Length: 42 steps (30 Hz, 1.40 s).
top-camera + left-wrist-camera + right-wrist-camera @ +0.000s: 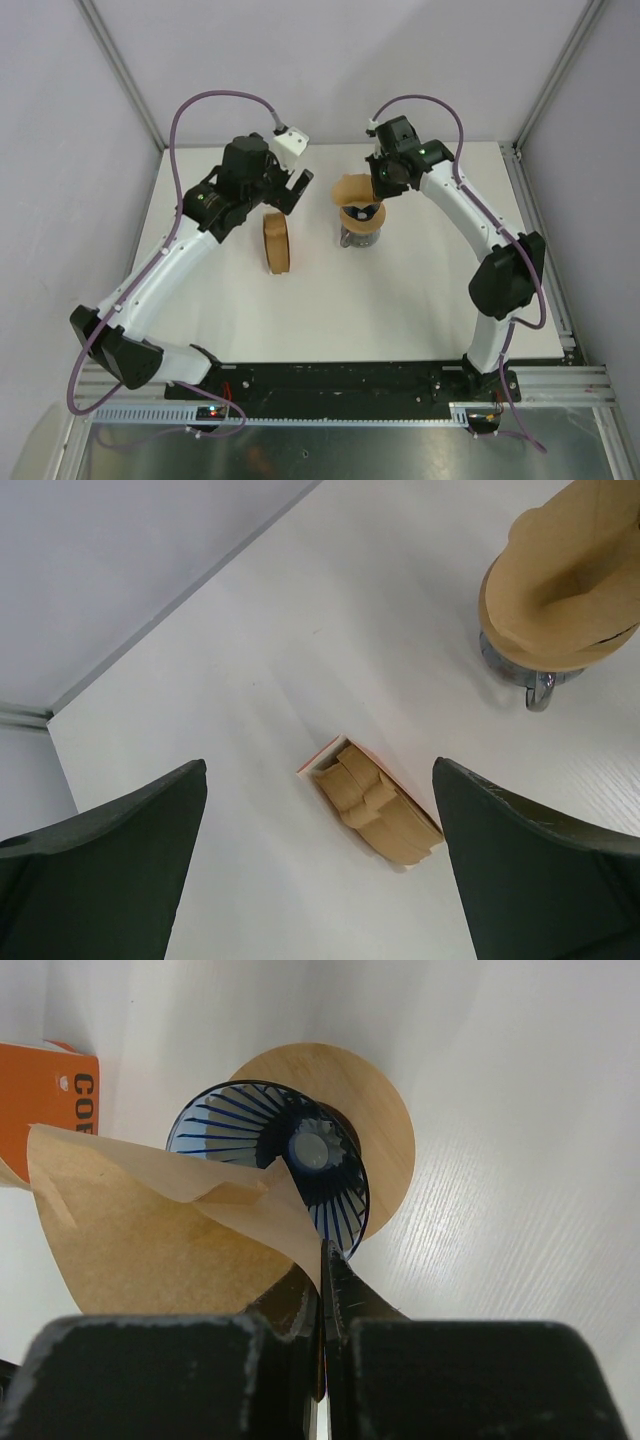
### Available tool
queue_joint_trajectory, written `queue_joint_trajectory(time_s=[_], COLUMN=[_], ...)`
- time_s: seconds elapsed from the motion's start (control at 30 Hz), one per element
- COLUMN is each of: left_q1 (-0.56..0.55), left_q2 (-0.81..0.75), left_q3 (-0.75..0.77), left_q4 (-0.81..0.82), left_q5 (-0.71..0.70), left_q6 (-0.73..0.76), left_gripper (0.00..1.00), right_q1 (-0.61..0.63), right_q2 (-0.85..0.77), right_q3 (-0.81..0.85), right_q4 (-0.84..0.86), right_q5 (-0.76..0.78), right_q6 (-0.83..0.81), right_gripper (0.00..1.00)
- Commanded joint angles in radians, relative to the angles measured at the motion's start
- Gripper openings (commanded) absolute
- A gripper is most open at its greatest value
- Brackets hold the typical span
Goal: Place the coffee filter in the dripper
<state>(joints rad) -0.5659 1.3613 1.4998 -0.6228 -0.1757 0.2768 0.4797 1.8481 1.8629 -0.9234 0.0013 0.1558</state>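
My right gripper (323, 1255) is shut on the edge of the brown coffee filter (150, 1230) and holds it just above the blue ribbed dripper (270, 1160), whose tan wooden collar (380, 1130) shows around it. In the top view the filter (352, 189) hangs over the dripper (361, 216), which sits on a glass jug. In the left wrist view the filter (565, 550) covers only part of the collar. My left gripper (320, 880) is open and empty, above the table near the upright stack of filters (380, 808).
The stack of brown filters in its orange box (277, 243) stands left of the dripper. The box's orange side (45, 1090) shows in the right wrist view. The glass jug's handle (540, 690) shows under the collar. Walls enclose the table.
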Motion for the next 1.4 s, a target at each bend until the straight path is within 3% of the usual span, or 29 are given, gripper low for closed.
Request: queue_joint_trajectory(time_s=[0.0, 0.1, 0.37, 0.83, 1.37], left_q1=[0.007, 0.006, 0.006, 0.006, 0.006], left_q2=[-0.002, 0.000, 0.004, -0.001, -0.011], left_q3=[-0.007, -0.009, -0.010, -0.013, -0.015], left_q4=[0.033, 0.032, 0.033, 0.032, 0.033], left_q5=[0.019, 0.024, 0.038, 0.052, 0.056], left_q6=[-0.024, -0.025, -0.028, -0.029, -0.025], left_gripper=[1.00, 1.00, 1.00, 1.00, 1.00], right_q1=[-0.007, -0.006, 0.007, 0.014, 0.053], right_q2=[0.019, 0.032, 0.032, 0.020, 0.047], right_q3=[0.018, 0.012, 0.001, -0.038, -0.013], right_q4=[-0.001, -0.002, 0.024, 0.044, 0.057], right_q5=[-0.017, -0.006, 0.033, 0.122, 0.124], right_q6=[-0.018, -0.021, -0.030, -0.048, -0.085], right_gripper=[0.00, 0.01, 0.25, 0.49, 0.52])
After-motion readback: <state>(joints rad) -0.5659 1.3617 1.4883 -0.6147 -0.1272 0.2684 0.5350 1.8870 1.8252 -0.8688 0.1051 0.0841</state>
